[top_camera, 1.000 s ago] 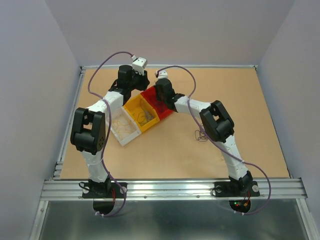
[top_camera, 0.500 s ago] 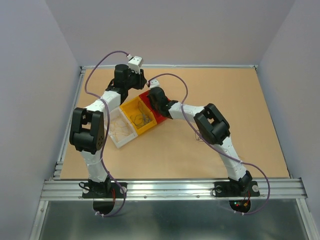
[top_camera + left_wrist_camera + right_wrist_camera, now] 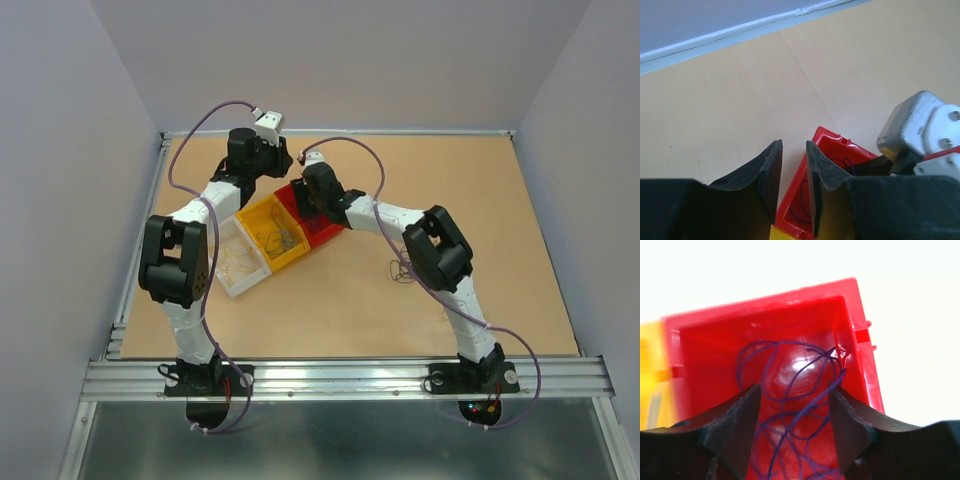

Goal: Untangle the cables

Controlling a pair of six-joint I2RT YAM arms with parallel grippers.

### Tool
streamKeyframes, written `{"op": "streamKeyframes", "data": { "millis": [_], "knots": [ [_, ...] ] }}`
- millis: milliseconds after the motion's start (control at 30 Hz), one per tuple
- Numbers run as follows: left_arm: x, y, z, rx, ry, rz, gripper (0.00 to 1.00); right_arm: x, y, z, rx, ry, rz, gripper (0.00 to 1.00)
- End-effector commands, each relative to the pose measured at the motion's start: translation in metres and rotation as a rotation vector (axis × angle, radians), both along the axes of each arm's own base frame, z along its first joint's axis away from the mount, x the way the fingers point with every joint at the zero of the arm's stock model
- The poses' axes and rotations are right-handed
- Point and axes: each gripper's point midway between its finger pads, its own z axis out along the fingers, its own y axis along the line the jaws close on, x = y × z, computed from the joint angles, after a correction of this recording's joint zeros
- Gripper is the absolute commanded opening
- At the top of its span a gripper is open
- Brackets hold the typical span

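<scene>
Three joined bins lie mid-table. Over the red bin (image 3: 326, 231) my right gripper (image 3: 312, 204) hangs open, and the loose purple cables (image 3: 810, 405) lie curled on the bin's floor between and below its fingers (image 3: 795, 390). My left gripper (image 3: 276, 172) is at the red bin's far end. In the left wrist view its fingers (image 3: 794, 145) straddle the red bin's wall (image 3: 830, 141), one inside and one outside, part open. Dark cables (image 3: 285, 238) lie in the yellow bin (image 3: 258, 214). Yellowish cables (image 3: 241, 256) lie in the clear bin (image 3: 232, 283). A further dark clump of cables (image 3: 403, 270) rests on the table under the right arm.
The tan table has a raised metal rail (image 3: 340, 131) along its near edge and grey walls around it. The right arm's elbow (image 3: 440, 250) hangs over the clump on the table. The right wrist's camera housing (image 3: 920, 130) shows close beside the left fingers.
The right gripper went from shut to open over the red bin, with the purple cables now lying loose in it. The left gripper and the row of bins shifted slightly left.
</scene>
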Motion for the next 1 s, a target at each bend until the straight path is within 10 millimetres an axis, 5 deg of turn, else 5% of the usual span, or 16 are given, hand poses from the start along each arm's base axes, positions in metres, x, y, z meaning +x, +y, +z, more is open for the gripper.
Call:
{"op": "streamKeyframes", "data": {
  "millis": [0, 133, 300, 367, 500, 633, 733, 867, 967],
  "knots": [
    [0.002, -0.003, 0.024, -0.029, -0.067, -0.011, 0.37, 0.004, 0.007, 0.069, 0.088, -0.088, 0.000, 0.64],
    [0.002, -0.003, 0.025, -0.030, -0.070, -0.011, 0.37, -0.001, 0.002, 0.091, 0.105, -0.113, -0.001, 0.71],
    [0.001, -0.002, 0.027, -0.031, -0.075, -0.011, 0.37, -0.010, -0.009, 0.114, 0.122, -0.134, -0.014, 0.56],
    [0.000, -0.003, 0.027, -0.030, -0.075, -0.015, 0.37, -0.017, -0.015, 0.130, 0.139, -0.145, -0.017, 0.66],
    [-0.004, -0.004, 0.033, -0.033, -0.092, -0.026, 0.37, -0.035, -0.034, 0.125, 0.137, -0.120, -0.047, 0.81],
    [-0.019, -0.022, 0.041, -0.019, -0.126, -0.111, 0.41, -0.064, -0.071, 0.135, 0.179, -0.106, -0.148, 0.84],
    [-0.039, -0.055, 0.039, -0.007, -0.124, -0.221, 0.51, -0.090, -0.112, 0.133, 0.196, -0.105, -0.265, 1.00],
    [-0.067, -0.096, 0.031, 0.082, -0.165, -0.301, 0.61, -0.123, -0.184, 0.113, 0.139, -0.116, -0.496, 1.00],
    [-0.074, -0.102, 0.030, 0.100, -0.178, -0.309, 0.66, -0.144, -0.208, 0.096, 0.088, -0.080, -0.536, 1.00]
  ]
}}
